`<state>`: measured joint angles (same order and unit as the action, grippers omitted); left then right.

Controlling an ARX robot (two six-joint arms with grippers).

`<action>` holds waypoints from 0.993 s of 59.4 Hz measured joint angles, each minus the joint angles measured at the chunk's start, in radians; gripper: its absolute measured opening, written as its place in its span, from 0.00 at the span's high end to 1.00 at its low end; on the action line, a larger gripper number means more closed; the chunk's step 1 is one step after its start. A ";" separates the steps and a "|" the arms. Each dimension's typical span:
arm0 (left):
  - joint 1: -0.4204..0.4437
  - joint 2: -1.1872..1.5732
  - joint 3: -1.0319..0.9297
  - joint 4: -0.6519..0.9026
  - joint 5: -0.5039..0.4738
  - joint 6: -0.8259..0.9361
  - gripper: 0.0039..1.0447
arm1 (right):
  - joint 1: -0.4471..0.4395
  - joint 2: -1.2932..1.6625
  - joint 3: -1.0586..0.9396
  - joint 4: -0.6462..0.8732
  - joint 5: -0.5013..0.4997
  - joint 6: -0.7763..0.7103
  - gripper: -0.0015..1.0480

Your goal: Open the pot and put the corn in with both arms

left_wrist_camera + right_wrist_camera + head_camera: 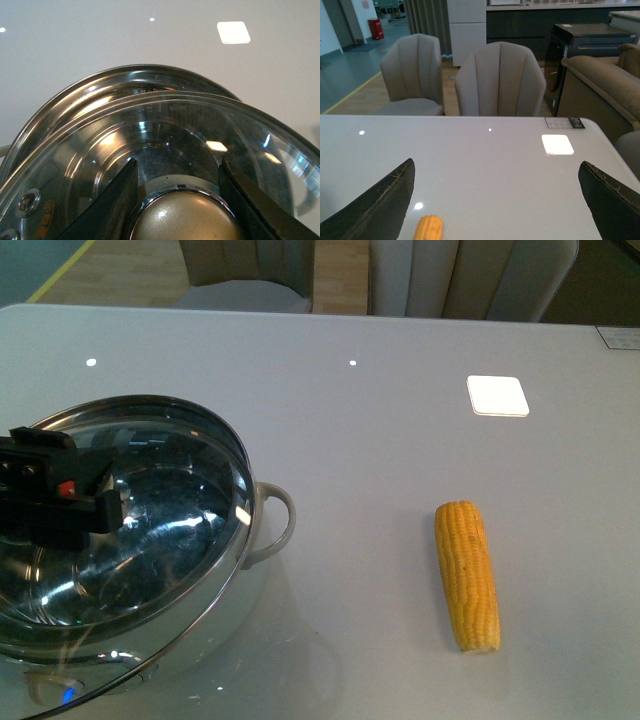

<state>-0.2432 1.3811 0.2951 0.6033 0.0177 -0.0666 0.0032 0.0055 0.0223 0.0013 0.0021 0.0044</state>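
1. Your left gripper (pixel 181 200) clamps the knob (pixel 185 220) of the lid (pixel 160 490), which is tilted over the pot (pixel 245 605) at the near-left table (pixel 380 440) corner.
2. Your right gripper (pixel 496 167) gapes, empty.
3. The corn (pixel 467 575) lies by the near edge, rightward.

Orange print (pixel 44 214) on the lid (pixel 165 125) cannot be read.

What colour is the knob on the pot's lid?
The knob is a dull creamy gold with a shiny chrome ring, clearest in the left wrist view.

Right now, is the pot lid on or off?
Partly off: lid tilted, offset from the pot rim, left gripper clamping its knob.
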 joint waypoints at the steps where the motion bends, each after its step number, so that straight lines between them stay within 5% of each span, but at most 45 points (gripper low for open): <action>1: 0.006 -0.013 0.002 -0.009 0.005 0.001 0.60 | 0.000 0.000 0.000 0.000 0.000 0.000 0.08; 12: 0.151 -0.158 0.080 -0.116 0.092 0.029 0.60 | 0.000 0.000 0.000 0.000 0.000 0.000 0.08; 19: 0.338 -0.159 0.143 -0.106 0.188 0.092 0.60 | 0.000 0.000 0.000 0.000 0.000 0.000 0.08; 30: 0.673 0.038 0.146 0.078 0.299 0.182 0.60 | 0.000 0.000 0.000 0.000 0.000 0.000 0.08; 41: 0.919 0.288 0.147 0.295 0.322 0.221 0.60 | 0.000 0.000 0.000 0.000 0.000 0.000 0.08; 59: 1.016 0.638 0.157 0.563 0.354 0.272 0.60 | 0.000 0.000 0.000 0.000 0.000 0.000 0.08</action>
<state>0.7727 2.0190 0.4522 1.1667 0.3714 0.2054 0.0032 0.0055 0.0223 0.0013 0.0017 0.0044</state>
